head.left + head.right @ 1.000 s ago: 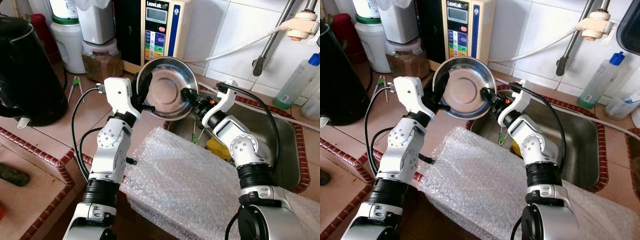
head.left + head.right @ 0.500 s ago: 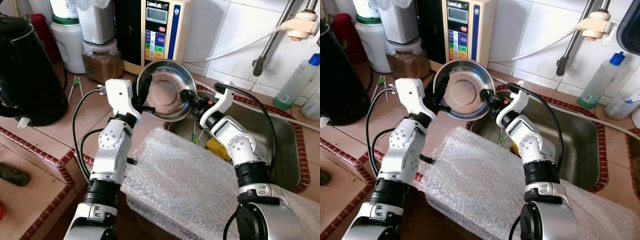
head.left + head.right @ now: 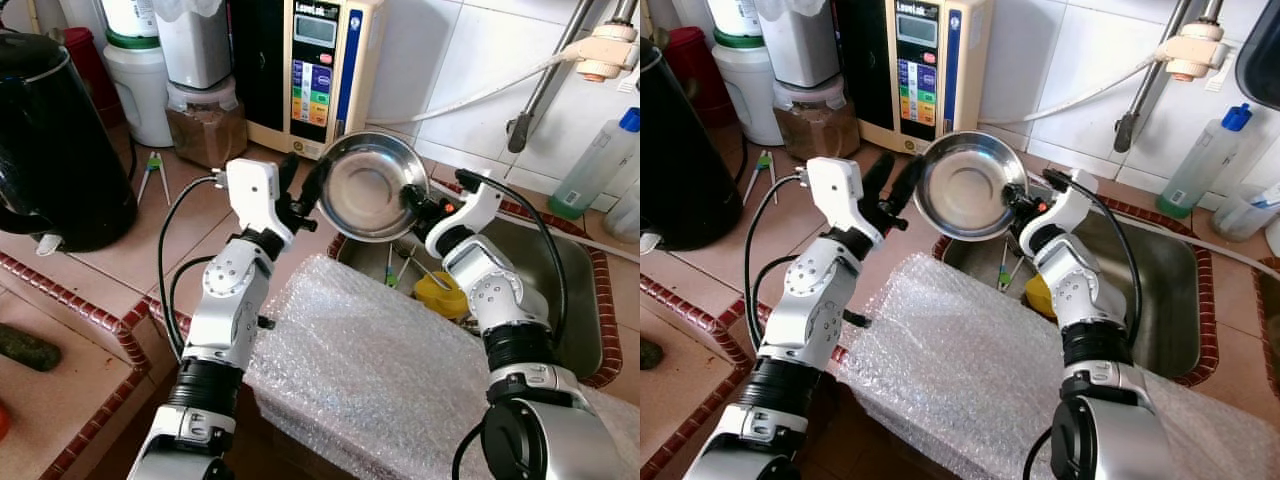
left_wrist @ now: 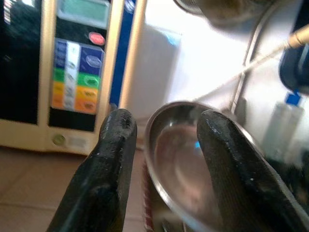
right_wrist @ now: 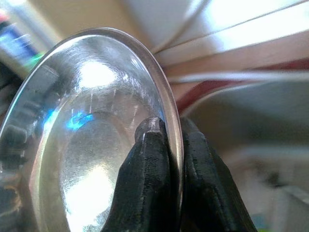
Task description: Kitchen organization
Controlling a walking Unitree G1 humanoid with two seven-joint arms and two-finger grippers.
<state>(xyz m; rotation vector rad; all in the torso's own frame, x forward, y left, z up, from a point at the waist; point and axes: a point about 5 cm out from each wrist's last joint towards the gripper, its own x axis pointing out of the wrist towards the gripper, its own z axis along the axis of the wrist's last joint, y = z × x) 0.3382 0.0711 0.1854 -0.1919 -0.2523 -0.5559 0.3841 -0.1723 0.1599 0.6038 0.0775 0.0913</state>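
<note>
Glossy steel bowl (image 3: pixel 368 186); crinkled clear bubble wrap (image 3: pixel 380 375); matt terracotta tiles (image 3: pixel 150 225).

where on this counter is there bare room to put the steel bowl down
Bare tile lies between the black kettle and the bubble wrap sheet. The back wall, with jars and the water purifier, is crowded; the steel sink holds utensils.

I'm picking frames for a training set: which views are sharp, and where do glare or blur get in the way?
Both eye views are sharp and evenly daylit. In the left wrist view the left gripper and the panel behind are soft. In the right wrist view the right gripper, jaws shut on the steel bowl, is clear; the bowl carries white glare patches, and the background is washed out and blurred.
</note>
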